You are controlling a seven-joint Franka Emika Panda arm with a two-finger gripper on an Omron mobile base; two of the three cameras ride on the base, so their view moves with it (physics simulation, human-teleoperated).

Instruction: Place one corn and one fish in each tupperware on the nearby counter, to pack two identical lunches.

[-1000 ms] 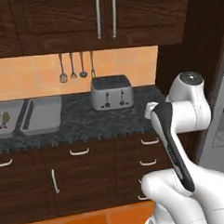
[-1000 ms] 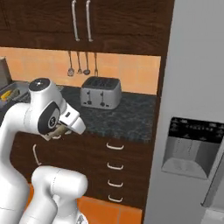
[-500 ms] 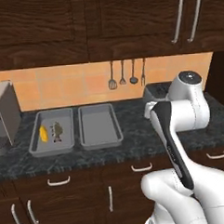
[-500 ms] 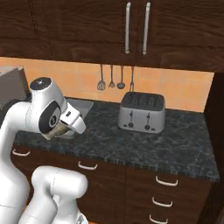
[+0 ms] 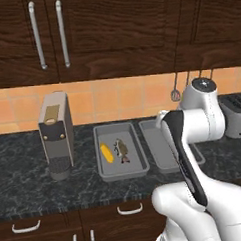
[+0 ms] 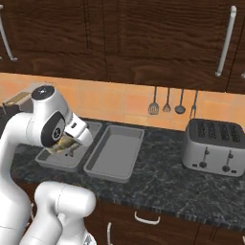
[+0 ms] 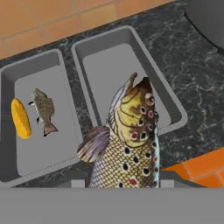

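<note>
Since the tray (image 5: 121, 152) beside the coffee machine (image 5: 56, 134) already holds corn (image 5: 106, 153) and fish (image 5: 122, 150), the gripper (image 7: 124, 181), jaws narrowed on a second fish (image 7: 127, 140), hangs in front of the empty tray (image 7: 127, 83) beyond it.

base driven left, coffee machine (image 5: 56, 136) now visible (camera shift)

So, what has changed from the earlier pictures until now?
The base drove left along the counter, so both tupperware trays now sit before the arm. The gripper stays shut on a fish. The left tray keeps its corn and fish.
</note>
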